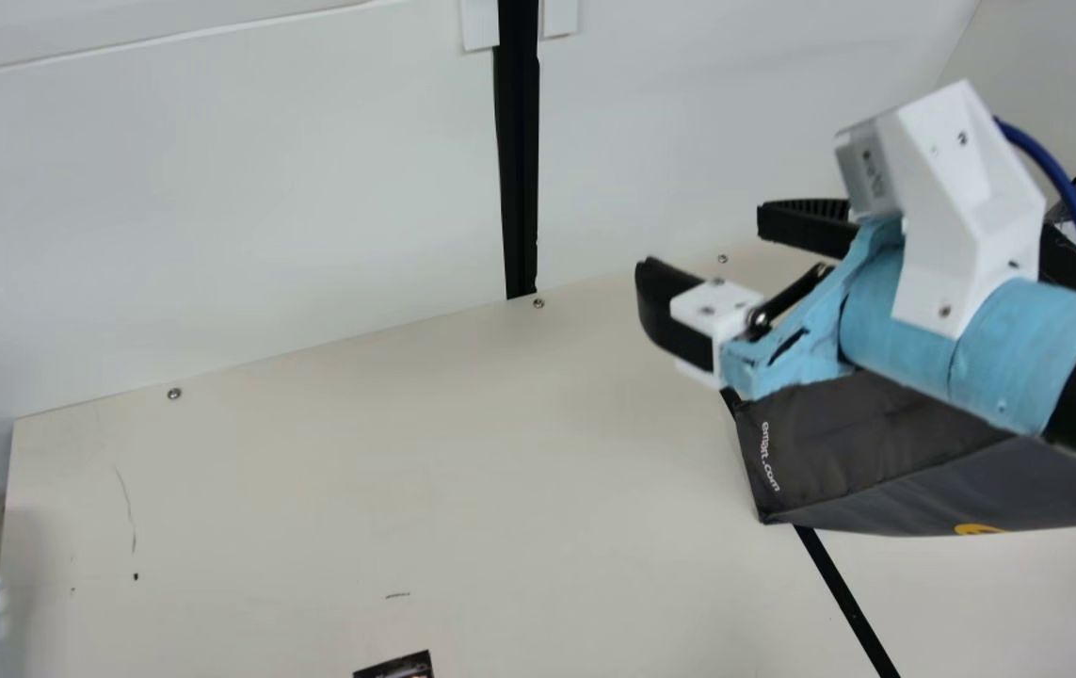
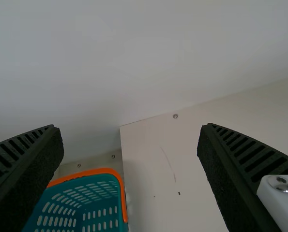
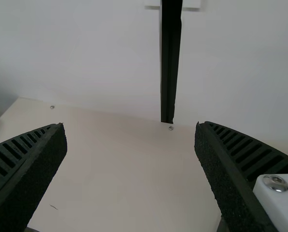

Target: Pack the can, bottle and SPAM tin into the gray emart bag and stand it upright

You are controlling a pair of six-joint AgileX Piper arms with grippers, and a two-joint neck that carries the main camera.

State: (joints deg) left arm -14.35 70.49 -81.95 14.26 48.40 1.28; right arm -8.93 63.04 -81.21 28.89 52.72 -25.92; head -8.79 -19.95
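Note left hand [image 2: 130, 128] and right hand [image 3: 129, 124] spread, empty | Treat gray emart bag [image 1: 853, 443], at right, as likely light, limp | Pinch by left seamed edge [image 1: 759, 476]

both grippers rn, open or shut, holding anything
Left gripper: open, holding nothing.
Right gripper: open, holding nothing.
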